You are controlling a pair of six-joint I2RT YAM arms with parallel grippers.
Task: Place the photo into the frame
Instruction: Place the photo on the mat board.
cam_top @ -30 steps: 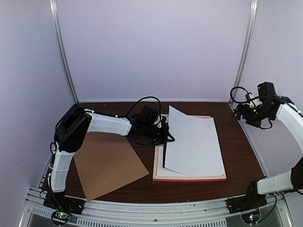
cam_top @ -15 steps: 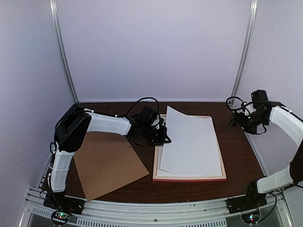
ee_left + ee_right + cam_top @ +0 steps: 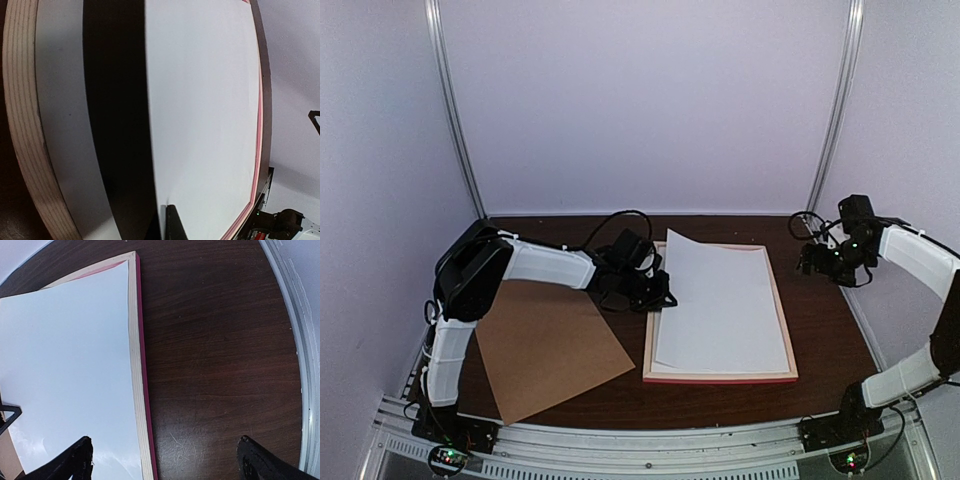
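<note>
A: Top view first. The photo (image 3: 720,300) is way down versus a second ago. Its left edge was propped high with a dark gap under it. Now it lies nearly flat, white back up, inside the frame (image 3: 720,378).
B: Seated?
A: Not quite. The far left corner shows past the far rail; lifted or overhanging, can't tell. I'd call the lowering step nearly done.
B: Arms?
A: The left arm is stretched low over the table (image 3: 830,330), with the left fingers (image 3: 658,297) at the frame's left rail. The backing board (image 3: 545,345) lies on the table left of the frame. The right arm has swung down and inward. The right fingers (image 3: 808,262) hang near the frame's far right corner, apart from it.
B: Left wrist view?
A: The photo (image 3: 205,110) fills the right side and the frame's pale wood side (image 3: 22,125) is at left. A band of shadow between them says the edge is off the bottom. One finger tip sits on top of the sheet edge, its mate hidden below. Reads as clenched on the photo.
B: Right wrist view?
A: It looks down on the right rail, with the photo (image 3: 65,365) close up to it. The fingers are spread wide and empty.
B: Next?
A: My guess is the left lets go, and the right looks placed to square the sheet.
</note>
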